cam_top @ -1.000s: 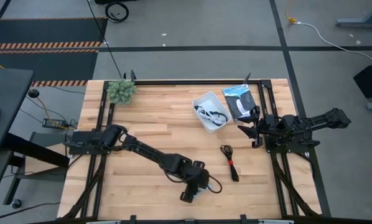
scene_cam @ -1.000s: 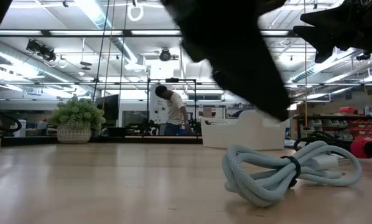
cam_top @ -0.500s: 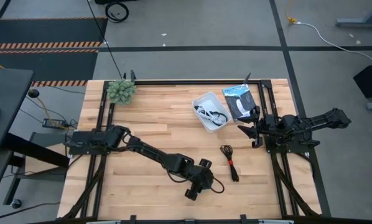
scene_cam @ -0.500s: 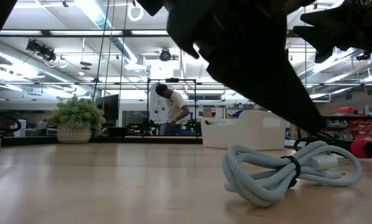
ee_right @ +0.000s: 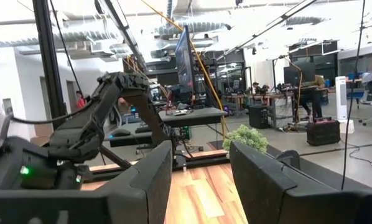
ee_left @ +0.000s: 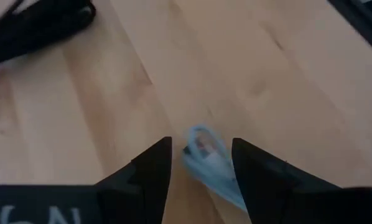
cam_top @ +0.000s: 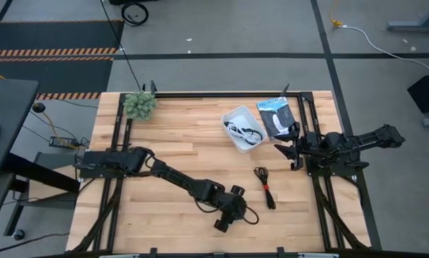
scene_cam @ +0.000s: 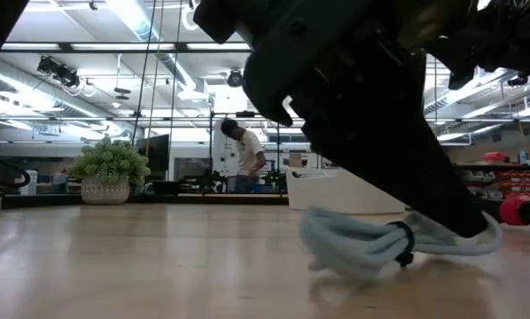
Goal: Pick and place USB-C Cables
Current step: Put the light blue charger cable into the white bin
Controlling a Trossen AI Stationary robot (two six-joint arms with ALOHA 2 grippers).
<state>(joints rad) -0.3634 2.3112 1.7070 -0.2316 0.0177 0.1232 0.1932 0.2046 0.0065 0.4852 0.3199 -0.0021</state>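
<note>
The short light blue cable (ee_left: 206, 163) lies bundled on the wood near the table's near edge and shows in the low view (scene_cam: 362, 245). My left gripper (ee_left: 201, 167) is open and comes down over it (cam_top: 232, 213), one finger on each side. The black cable with a red tie (cam_top: 265, 188) lies just to the right on the table. A black and a white cable (cam_top: 243, 131) lie in the white tray (cam_top: 227, 119). My right gripper (cam_top: 290, 154) waits open at the table's right side. My left gripper comes at the light blue cable from above, slanting down, with the bundle's looped end (ee_left: 198, 140) in the gap between its open fingers. One finger (ee_left: 251, 174) meets the bundle's side. The cable rests on the table.
A flat blue-and-black packet (cam_top: 275, 117) lies right of the tray. A small potted plant (cam_top: 140, 105) stands at the far left corner. Black frame rails (cam_top: 118, 193) run along both sides. A person (scene_cam: 245, 159) stands in the room far behind the table.
My left gripper has come down toward the light blue cable and a little toward the table's right, until its fingers stand around the bundle. The cable has been nudged: in the low view it has slid slightly and its loops have shifted.
</note>
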